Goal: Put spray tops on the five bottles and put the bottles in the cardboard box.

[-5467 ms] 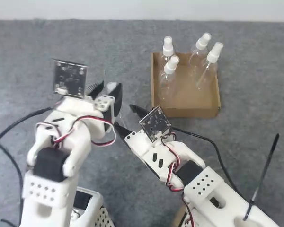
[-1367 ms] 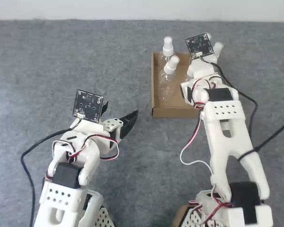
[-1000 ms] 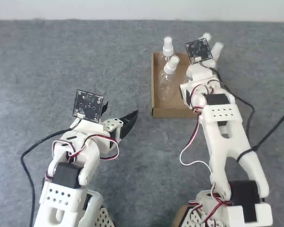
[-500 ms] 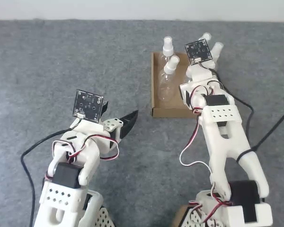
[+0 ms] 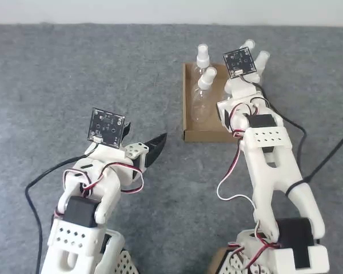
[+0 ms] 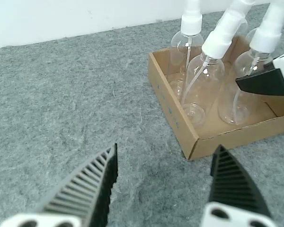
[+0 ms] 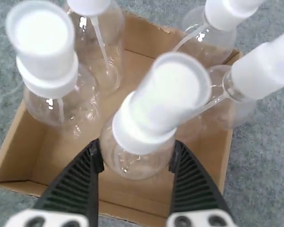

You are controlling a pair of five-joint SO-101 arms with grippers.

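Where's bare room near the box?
Carpet left of the box, up to the left gripper, is bare. Inside: only a thin strip along the wall nearest the arms. Elsewhere crowded: five bottles, right gripper around one.

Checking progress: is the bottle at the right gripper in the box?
In: the bottle sits within the cardboard box walls.
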